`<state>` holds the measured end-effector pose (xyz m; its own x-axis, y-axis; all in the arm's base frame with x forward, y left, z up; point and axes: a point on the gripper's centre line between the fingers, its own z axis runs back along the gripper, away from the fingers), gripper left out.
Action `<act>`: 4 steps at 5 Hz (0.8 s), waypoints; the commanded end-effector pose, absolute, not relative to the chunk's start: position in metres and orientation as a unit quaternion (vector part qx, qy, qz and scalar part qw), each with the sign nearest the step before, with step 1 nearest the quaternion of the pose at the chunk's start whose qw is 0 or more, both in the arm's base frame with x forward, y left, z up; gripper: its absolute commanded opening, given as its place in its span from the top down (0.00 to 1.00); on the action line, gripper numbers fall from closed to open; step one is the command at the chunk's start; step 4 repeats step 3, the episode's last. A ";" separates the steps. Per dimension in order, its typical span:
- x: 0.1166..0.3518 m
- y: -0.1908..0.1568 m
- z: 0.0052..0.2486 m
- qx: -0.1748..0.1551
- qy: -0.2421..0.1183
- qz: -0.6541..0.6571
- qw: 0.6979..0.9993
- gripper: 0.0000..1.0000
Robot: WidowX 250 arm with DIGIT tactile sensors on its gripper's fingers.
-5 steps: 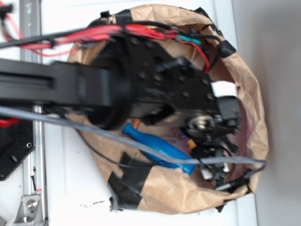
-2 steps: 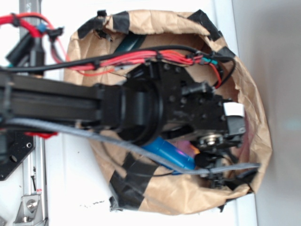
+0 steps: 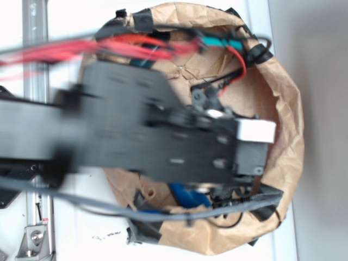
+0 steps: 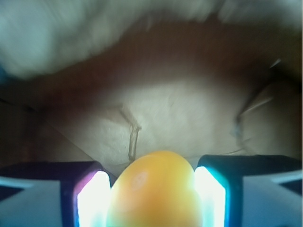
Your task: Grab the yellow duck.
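Note:
In the wrist view the yellow duck (image 4: 154,182) fills the gap between my two fingers, a glossy rounded yellow-orange body. The left pad (image 4: 92,201) and the right pad (image 4: 211,194) press against its sides. My gripper (image 4: 154,191) is shut on the duck, above the crumpled brown paper floor (image 4: 180,118) of the bowl. In the exterior view the blurred black arm (image 3: 163,141) covers the bowl's middle and hides both the duck and the fingers.
The brown paper bowl (image 3: 288,114), patched with black tape, surrounds the arm. A blue bottle (image 3: 187,196) lies near its lower rim, partly under the arm. Red and black cables (image 3: 136,49) cross the top. A grey cable (image 3: 109,206) runs below.
The arm has shifted and looks larger and blurred, now covering more of the bowl and the blue bottle. The orange speck seen by the gripper earlier is now hidden under the arm.

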<state>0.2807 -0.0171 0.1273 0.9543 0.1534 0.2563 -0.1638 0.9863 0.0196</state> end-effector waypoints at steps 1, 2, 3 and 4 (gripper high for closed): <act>0.254 0.006 0.195 0.070 -0.105 0.139 0.982 1.00; 0.256 0.010 0.189 0.076 -0.099 0.126 0.984 1.00; 0.253 0.011 0.183 0.087 -0.088 0.143 0.982 1.00; 0.253 0.011 0.183 0.087 -0.088 0.143 0.982 1.00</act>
